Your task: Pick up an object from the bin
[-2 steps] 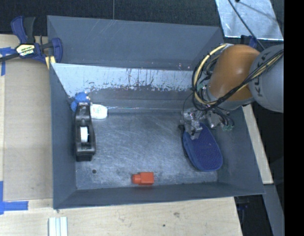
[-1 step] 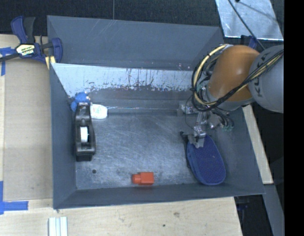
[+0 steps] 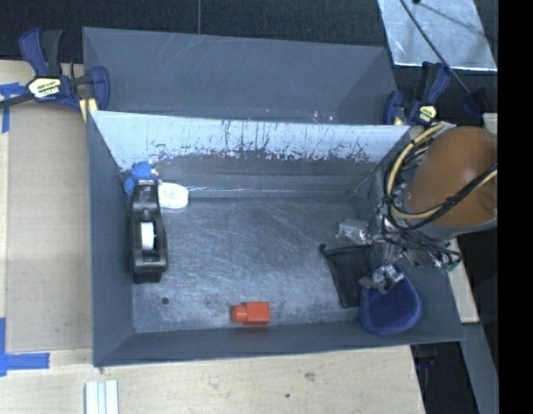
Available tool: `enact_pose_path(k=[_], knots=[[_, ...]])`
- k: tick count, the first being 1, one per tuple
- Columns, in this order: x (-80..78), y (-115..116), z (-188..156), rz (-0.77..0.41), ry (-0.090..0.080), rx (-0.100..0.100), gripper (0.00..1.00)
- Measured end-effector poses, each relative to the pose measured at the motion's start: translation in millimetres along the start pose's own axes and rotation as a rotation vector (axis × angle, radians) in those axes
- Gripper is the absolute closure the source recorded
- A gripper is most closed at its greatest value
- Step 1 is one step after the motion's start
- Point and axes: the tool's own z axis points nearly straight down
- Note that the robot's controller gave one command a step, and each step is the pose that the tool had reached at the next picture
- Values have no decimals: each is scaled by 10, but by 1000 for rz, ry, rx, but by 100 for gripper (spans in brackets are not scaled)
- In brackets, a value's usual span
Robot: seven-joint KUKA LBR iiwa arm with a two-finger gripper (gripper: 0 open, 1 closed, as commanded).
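Note:
My gripper (image 3: 381, 274) is low in the bin's right front corner. It hangs over the seam between a black flat thing (image 3: 342, 274) and a rounded dark blue thing (image 3: 394, 310). The black thing lies on the floor just left of the gripper. The blue thing rests against the bin's front right wall, directly below the gripper, which hides its upper edge. From this angle nothing can be made out in the gripper's grasp.
A small orange block (image 3: 251, 313) lies at the front middle. A black tape dispenser (image 3: 148, 235) with a blue end lies along the left wall, a small white piece (image 3: 172, 197) beside its far end. The arm's orange cover and cables crowd the right wall.

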Motion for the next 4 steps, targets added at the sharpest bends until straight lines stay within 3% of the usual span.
enact_pose_path(k=[1, 2, 3, 4], knots=[[27, -24, 14, -4, 6, 4, 100], [3, -22, 4, -4, -1, 6, 0], [-238, -75, 84, -217, 21, -27, 0], [-230, -135, 93, -220, 12, -9, 100]])
